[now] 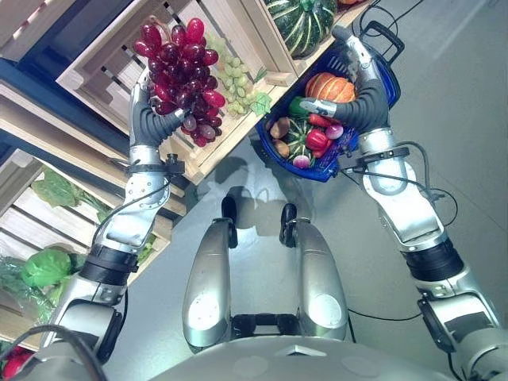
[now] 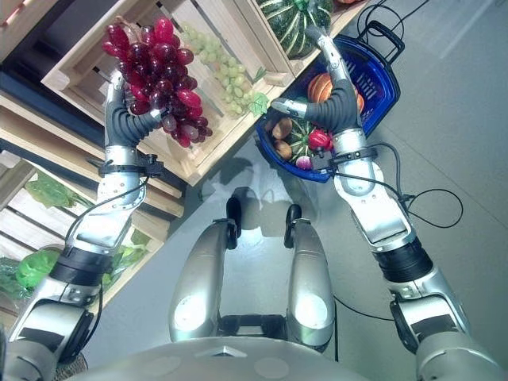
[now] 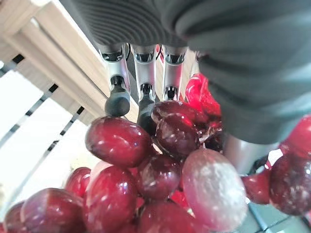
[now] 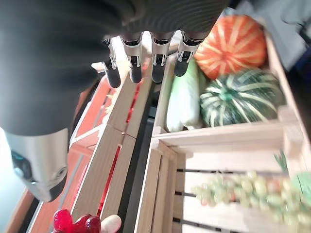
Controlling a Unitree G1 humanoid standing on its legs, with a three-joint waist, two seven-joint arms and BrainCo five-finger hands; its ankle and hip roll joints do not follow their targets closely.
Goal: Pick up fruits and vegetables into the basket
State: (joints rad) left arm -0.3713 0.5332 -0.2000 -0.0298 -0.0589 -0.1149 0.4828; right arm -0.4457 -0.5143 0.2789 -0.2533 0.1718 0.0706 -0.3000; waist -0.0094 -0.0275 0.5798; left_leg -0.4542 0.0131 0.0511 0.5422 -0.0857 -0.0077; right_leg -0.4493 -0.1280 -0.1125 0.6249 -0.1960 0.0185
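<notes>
My left hand [image 1: 152, 113] is raised in front of a wooden crate [image 1: 119, 55] and is shut on a bunch of red grapes [image 1: 181, 75]. The grapes hang against its palm and fingers [image 3: 145, 99]. A blue basket [image 1: 390, 75] with a black handle stands on the floor to the right. It holds an orange pumpkin [image 1: 332, 86], a small striped squash, red peppers and brown kiwis. My right hand [image 1: 359, 91] hovers over the basket's near side, open, with straight fingers [image 4: 158, 60] pointing toward the crates.
Slatted wooden crates line the left and top. One holds green grapes [image 1: 238, 79], another a green striped pumpkin [image 1: 302, 24] beside an orange one [image 4: 233, 39]. Leafy greens [image 1: 48, 266] lie on a lower shelf at the left. Grey floor spreads right of the basket.
</notes>
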